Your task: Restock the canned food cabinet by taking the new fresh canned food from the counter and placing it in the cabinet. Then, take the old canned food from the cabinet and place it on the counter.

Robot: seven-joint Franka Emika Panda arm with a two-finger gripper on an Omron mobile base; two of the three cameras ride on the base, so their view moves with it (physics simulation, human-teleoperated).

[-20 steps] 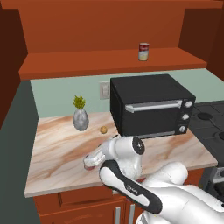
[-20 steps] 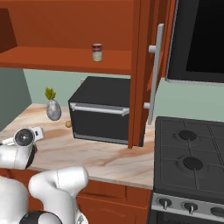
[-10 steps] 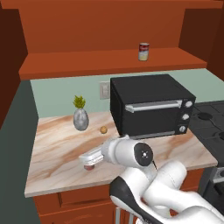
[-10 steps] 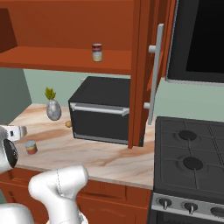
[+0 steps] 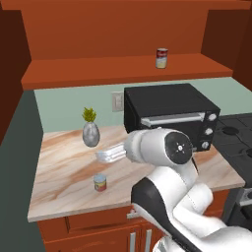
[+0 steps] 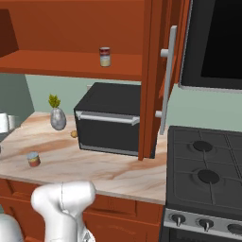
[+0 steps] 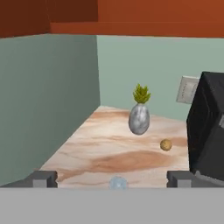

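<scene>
The old canned food [image 5: 100,183] [image 6: 33,159], with its grey-green top and red label, stands upright on the counter [image 5: 59,165] [image 6: 99,163] near the front edge. My gripper [image 5: 102,156] [image 6: 9,123] [image 7: 111,178] hovers above and just to the near side of it, open and empty, its fingertips [image 7: 43,178] wide apart. A pale round top [image 7: 117,182], probably that can, peeks in at the bottom of the hand view. The new fresh canned food [image 5: 162,57] [image 6: 105,56], red over cream, stands on the shelf of the cabinet [image 5: 123,71] [image 6: 56,64].
A black toaster oven [image 5: 170,115] [image 6: 111,125] [image 7: 209,127] sits right of the gripper. A grey vase with a plant [image 5: 90,133] [image 6: 57,118] [image 7: 139,118] and a small brown ball [image 6: 73,134] [image 7: 165,145] stand behind. The open cabinet door [image 6: 153,80] and a stove [image 6: 208,165] are to the right.
The gripper was down at the old can a second ago. It has since risen and drawn back, leaving the can standing on the counter, and the arm's elbow has swung right.
</scene>
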